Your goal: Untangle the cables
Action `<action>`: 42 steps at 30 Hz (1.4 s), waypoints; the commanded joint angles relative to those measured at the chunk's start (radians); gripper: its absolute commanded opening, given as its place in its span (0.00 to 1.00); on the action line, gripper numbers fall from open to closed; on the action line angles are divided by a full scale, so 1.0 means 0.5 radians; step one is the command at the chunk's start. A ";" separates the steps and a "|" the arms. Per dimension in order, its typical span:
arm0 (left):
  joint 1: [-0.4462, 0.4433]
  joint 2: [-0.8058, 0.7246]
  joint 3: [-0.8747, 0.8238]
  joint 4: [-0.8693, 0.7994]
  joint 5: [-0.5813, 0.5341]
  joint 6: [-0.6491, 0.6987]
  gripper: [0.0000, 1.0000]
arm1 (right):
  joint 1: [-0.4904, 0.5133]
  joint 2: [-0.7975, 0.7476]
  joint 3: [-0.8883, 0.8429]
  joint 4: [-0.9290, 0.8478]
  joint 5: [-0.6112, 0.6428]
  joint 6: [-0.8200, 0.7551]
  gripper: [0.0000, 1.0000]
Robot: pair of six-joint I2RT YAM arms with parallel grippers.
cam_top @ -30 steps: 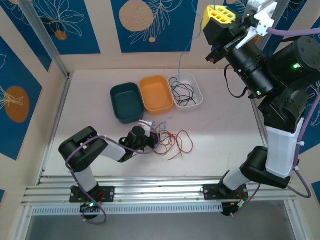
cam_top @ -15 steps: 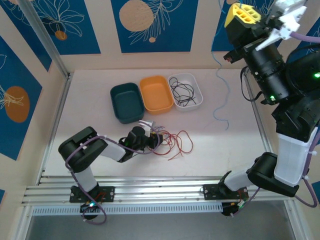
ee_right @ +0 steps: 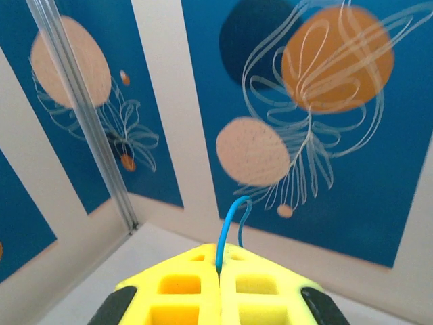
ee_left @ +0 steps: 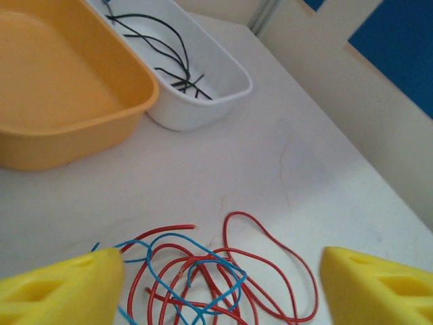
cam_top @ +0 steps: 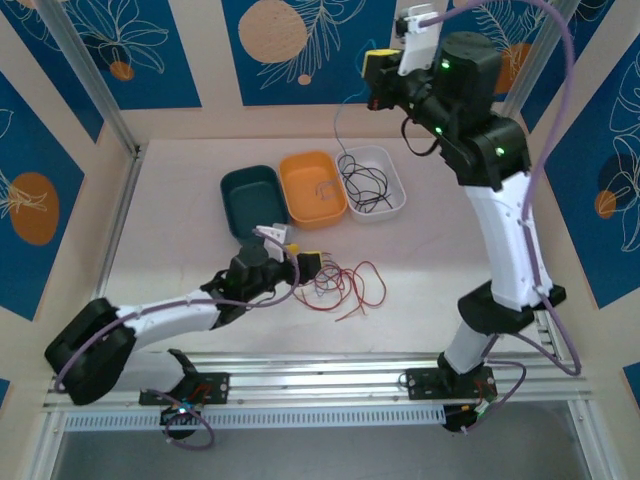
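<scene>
A tangle of red and blue cables (cam_top: 345, 283) (ee_left: 203, 274) lies on the white table in front of the trays. My left gripper (cam_top: 303, 265) (ee_left: 220, 271) is open just left of and above this tangle; its yellow fingertips (ee_left: 64, 288) stand wide apart on either side of the loops and touch nothing. High at the back, my right gripper (cam_top: 376, 80) (ee_right: 220, 263) is shut on one thin blue cable (ee_right: 231, 215). That blue cable (cam_top: 338, 125) hangs down toward the white tray's back left corner.
Three trays stand in a row at the back: dark green (cam_top: 228, 186), orange (cam_top: 300, 163) (ee_left: 101, 64), and white (cam_top: 398, 185) (ee_left: 223, 91) holding black wires. A metal post (cam_top: 90, 80) and patterned walls border the table.
My right arm has moved a little to the left, carrying the blue cable above the trays. The left arm has stretched out and its gripper has risen over the tangle.
</scene>
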 commanded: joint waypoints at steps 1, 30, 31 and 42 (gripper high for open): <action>0.006 -0.210 0.024 -0.372 -0.222 0.055 0.89 | -0.012 0.133 0.142 -0.019 -0.138 0.080 0.00; 0.020 -0.847 0.070 -1.199 -1.002 0.137 1.00 | -0.030 0.830 0.351 0.066 -0.119 -0.009 0.00; 0.019 -0.852 0.082 -1.224 -1.015 0.145 1.00 | -0.030 0.839 0.327 0.061 -0.114 -0.009 0.00; 0.023 -0.865 0.087 -1.268 -1.068 0.142 1.00 | -0.029 1.050 0.147 -0.077 -0.070 0.025 0.00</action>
